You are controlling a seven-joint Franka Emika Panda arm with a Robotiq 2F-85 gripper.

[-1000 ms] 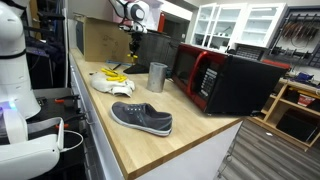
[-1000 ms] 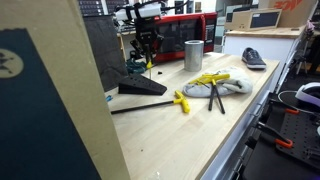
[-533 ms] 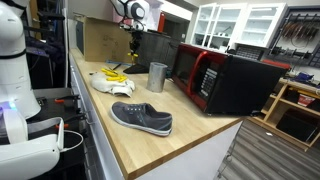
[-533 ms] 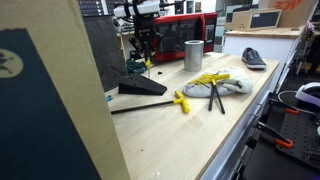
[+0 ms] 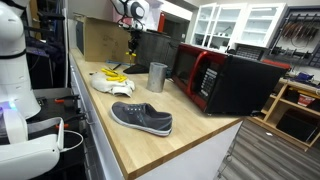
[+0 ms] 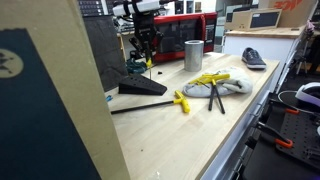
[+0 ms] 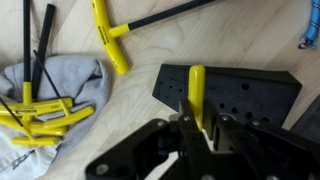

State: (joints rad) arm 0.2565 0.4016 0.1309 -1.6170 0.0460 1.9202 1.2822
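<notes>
One yellow hex key (image 7: 197, 92) stands clamped upright in the jaws, matching holes in the black holder (image 7: 255, 95), spares (image 7: 45, 112) at nine o'clock.

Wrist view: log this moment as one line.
hand: shut on yellow-handled hex key | below: black holder block with holes | beside: grey cloth with more yellow-handled keys

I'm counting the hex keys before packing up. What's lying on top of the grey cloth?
Several yellow-handled T-keys lie crossed on the grey cloth. Their exact number is unclear, and anything under the cloth's folds is covered.
</notes>
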